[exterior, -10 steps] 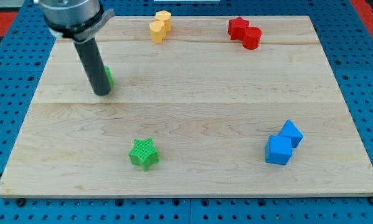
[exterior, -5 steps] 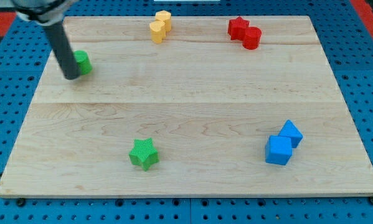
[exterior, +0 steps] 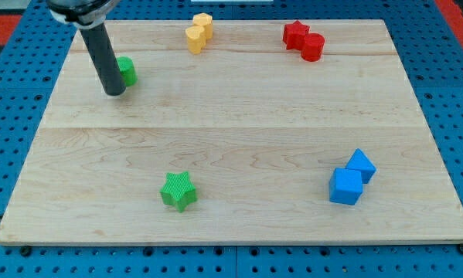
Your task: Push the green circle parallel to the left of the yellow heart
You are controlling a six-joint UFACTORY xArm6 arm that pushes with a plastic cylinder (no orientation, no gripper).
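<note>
The green circle (exterior: 127,71) lies near the board's upper left, partly hidden behind my rod. My tip (exterior: 114,92) rests on the board just below and left of it, touching or almost touching it. The yellow heart (exterior: 195,38) sits at the view's top, left of centre, pressed against a second yellow block (exterior: 204,25) just above and right of it. The green circle is well to the left of the yellow heart and somewhat lower in the view.
A green star (exterior: 178,191) lies at the lower left of centre. Two red blocks (exterior: 304,39) sit at the top right. Two blue blocks (exterior: 351,177) sit at the lower right. The wooden board (exterior: 239,139) ends on a blue pegboard.
The green circle went left and up, then came back right and a little further up the view. My tip swung left, then back right, staying at the circle's lower left.
</note>
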